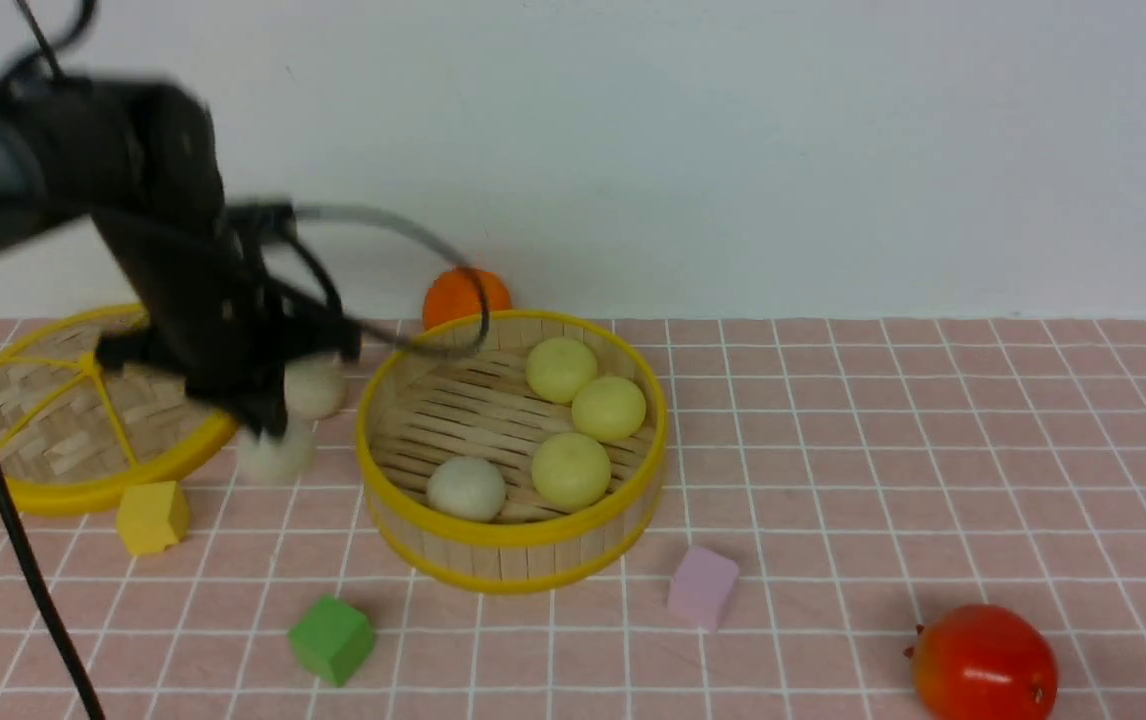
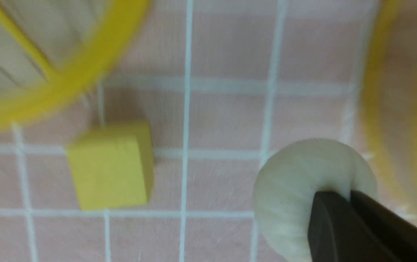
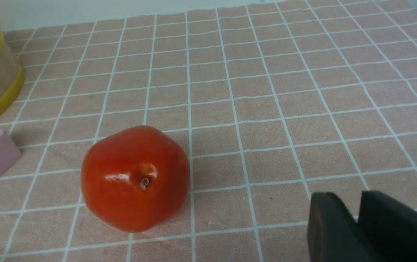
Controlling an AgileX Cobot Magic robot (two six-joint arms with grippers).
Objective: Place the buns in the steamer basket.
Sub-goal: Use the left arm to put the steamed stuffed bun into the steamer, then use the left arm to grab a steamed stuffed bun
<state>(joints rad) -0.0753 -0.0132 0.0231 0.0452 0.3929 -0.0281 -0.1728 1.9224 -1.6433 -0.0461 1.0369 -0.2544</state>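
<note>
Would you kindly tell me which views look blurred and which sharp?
Front view: left arm motion-smeared, steamer basket sharp. Left wrist view: soft throughout, lid rim smeared most, off-white bun hazy. Right wrist view: crisp, small glare spots on the red fruit.

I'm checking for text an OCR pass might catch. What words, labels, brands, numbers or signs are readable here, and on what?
None: no lettering shows in any view.
The round wooden-slat steamer basket with yellow rims, off-white bun, yellow cube, green cube, lilac cube and glossy red fruit are all plain.
The black left arm is too blurred to show any marking.
</note>
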